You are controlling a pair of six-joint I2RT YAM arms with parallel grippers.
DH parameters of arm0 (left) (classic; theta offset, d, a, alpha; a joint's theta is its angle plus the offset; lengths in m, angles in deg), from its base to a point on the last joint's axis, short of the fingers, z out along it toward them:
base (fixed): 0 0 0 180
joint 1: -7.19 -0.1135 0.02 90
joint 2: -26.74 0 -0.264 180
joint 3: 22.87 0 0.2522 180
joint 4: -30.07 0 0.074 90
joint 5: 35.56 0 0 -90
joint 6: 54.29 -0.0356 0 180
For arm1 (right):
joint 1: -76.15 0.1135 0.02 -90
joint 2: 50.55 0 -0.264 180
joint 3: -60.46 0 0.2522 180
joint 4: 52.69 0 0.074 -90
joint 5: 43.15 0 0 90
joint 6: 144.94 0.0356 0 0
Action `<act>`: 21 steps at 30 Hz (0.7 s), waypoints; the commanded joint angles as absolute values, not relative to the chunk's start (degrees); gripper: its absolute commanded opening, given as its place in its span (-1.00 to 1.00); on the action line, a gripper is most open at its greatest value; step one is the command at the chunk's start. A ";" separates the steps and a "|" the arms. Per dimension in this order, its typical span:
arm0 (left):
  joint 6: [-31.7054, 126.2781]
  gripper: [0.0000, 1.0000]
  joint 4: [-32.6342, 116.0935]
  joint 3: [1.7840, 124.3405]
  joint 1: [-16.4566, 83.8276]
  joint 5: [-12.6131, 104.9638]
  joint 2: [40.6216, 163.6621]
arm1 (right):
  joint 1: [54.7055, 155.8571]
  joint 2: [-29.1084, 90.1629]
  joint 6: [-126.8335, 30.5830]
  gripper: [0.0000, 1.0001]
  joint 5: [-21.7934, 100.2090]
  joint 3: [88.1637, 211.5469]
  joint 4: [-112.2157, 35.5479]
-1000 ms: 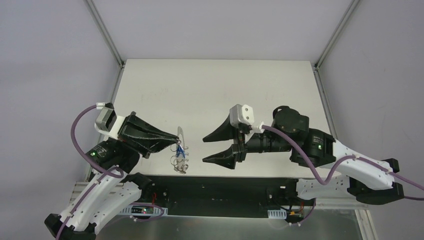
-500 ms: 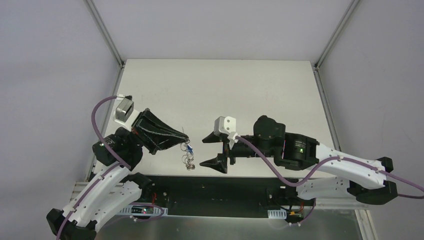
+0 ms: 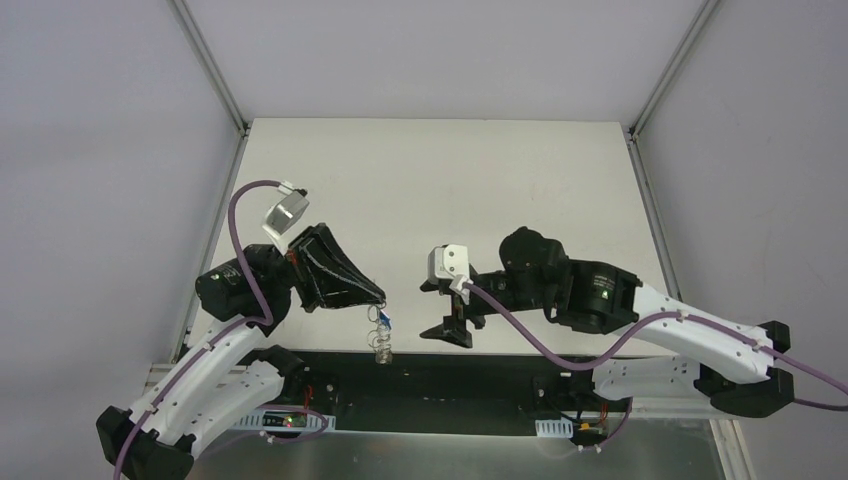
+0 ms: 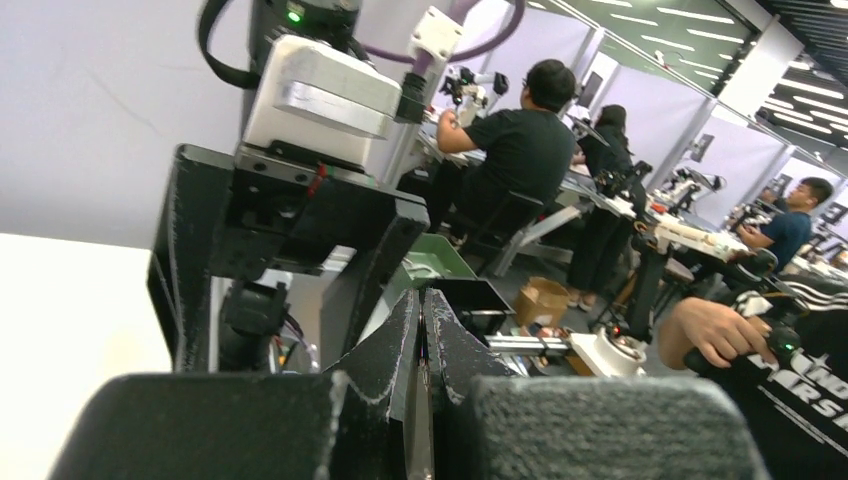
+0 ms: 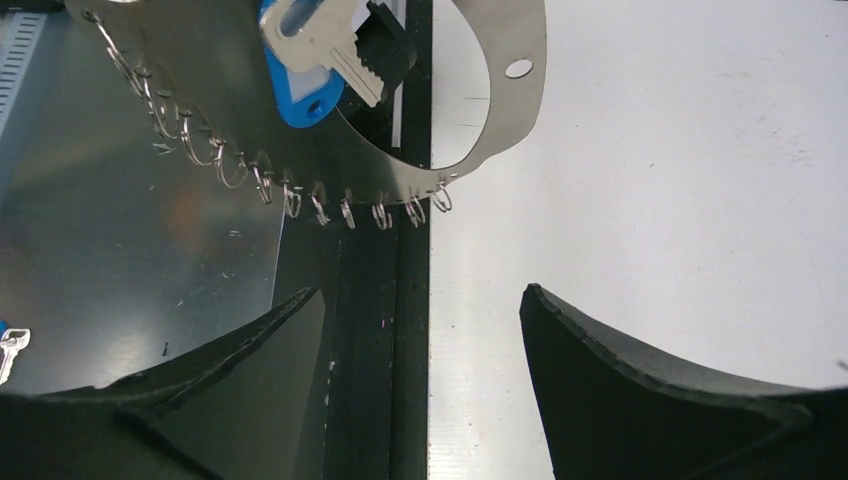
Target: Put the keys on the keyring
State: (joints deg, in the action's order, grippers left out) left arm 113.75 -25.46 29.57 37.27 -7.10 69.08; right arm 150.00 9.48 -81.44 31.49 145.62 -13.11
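Keyring point(image 5: 515, 110) presented for handover.
Left jaws clamp the keyring; right jaws, open beside it, should next close on it to take it over.

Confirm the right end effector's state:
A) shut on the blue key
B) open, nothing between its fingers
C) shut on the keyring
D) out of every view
B: in the right wrist view, the right end effector has its jaws spread wide with nothing gripped, and the keyring and blue key sit beyond its fingertips.
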 commanded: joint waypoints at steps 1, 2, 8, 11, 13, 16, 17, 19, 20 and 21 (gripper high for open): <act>118.28 -1.00 -28.76 31.23 38.36 -10.90 68.02 | 147.54 8.16 -83.66 0.52 24.45 145.22 -12.10; 118.75 -1.00 -28.76 31.19 38.53 -11.32 67.80 | 146.75 8.27 -83.60 0.53 23.57 145.03 -12.47; 120.09 -1.00 -28.83 30.35 39.83 -13.34 67.18 | 141.50 8.65 -82.75 0.56 13.48 143.86 -18.74; 120.12 -1.00 -28.85 30.11 40.76 -14.02 66.91 | 138.47 10.07 -82.00 0.58 7.94 143.97 -22.35; 120.11 -1.00 -28.78 30.23 41.46 -14.50 67.04 | 136.34 11.29 -80.86 0.59 4.07 144.50 -25.06; 120.04 -1.00 -28.69 30.16 42.02 -14.88 67.29 | 134.33 14.06 -79.02 0.62 -0.64 146.79 -27.58; 119.98 -1.00 -28.72 30.10 42.21 -15.03 67.31 | 134.06 15.44 -78.79 0.63 -1.98 147.54 -28.02; 119.70 -1.00 -28.64 29.94 42.47 -15.13 67.33 | 133.97 17.25 -77.92 0.64 -3.99 148.62 -29.64; 119.52 -1.00 -28.61 29.83 42.58 -15.17 67.27 | 133.98 18.14 -77.46 0.64 -4.66 149.04 -30.37; 119.42 -1.00 -28.59 29.76 42.67 -15.24 67.29 | 133.91 18.84 -77.07 0.65 -5.52 149.37 -31.13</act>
